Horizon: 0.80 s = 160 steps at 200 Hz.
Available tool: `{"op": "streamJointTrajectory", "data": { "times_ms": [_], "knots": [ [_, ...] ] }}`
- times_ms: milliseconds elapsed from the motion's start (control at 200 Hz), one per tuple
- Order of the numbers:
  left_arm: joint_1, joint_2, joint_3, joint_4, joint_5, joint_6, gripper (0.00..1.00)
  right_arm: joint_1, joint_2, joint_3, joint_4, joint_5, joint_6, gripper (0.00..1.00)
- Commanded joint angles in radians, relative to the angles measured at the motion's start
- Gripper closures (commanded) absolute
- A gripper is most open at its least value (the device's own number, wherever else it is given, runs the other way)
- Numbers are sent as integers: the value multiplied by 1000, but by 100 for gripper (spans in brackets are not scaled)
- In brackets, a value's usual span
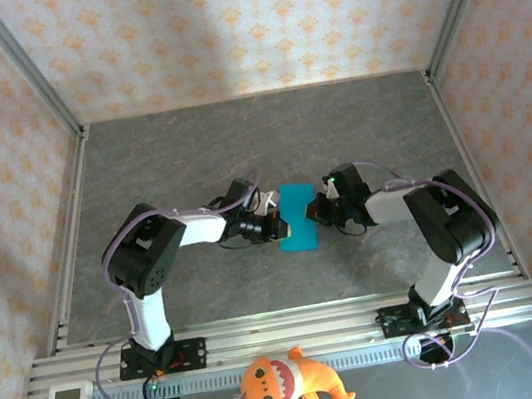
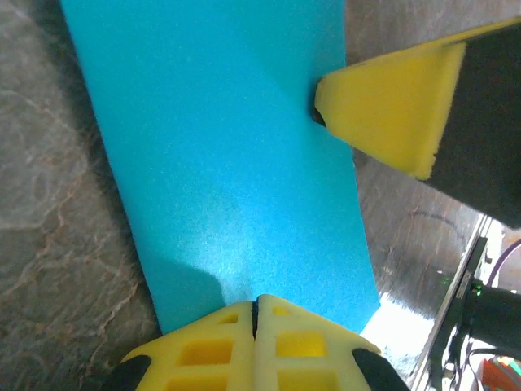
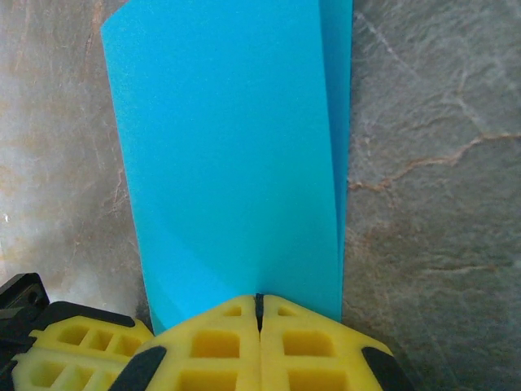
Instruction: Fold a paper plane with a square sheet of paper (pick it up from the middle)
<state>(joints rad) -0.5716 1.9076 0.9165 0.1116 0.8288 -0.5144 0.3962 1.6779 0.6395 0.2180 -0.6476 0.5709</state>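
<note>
— What's on the tabletop (image 1: 237,143)?
— A blue paper sheet (image 1: 297,217), lying flat under the two sets of jaws. The left jaws are shut on top of it near one edge, the right jaws near the opposite edge. One side looks folded over.

Bright light, sheen on the square sheet of paper (image 2: 220,163)
</note>
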Motion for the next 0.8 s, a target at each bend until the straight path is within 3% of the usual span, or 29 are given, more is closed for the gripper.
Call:
{"op": "streamJointTrajectory", "data": {
  "times_ms": [0,315,540,796],
  "knots": [
    [22,12,-101,-139,-52,99,100,-13,51,-62,-178,141,-26,100],
    [19,-100,-88,-237,-87,168,100,-13,51,-57,-187,142,-28,100],
    [-4,-192,-43,-118,-54,42,100,-13,46,-53,-193,146,-27,100],
    [-64,-96,33,-67,-5,14,100,-13,43,-57,-186,144,-23,100]
  ]
}}
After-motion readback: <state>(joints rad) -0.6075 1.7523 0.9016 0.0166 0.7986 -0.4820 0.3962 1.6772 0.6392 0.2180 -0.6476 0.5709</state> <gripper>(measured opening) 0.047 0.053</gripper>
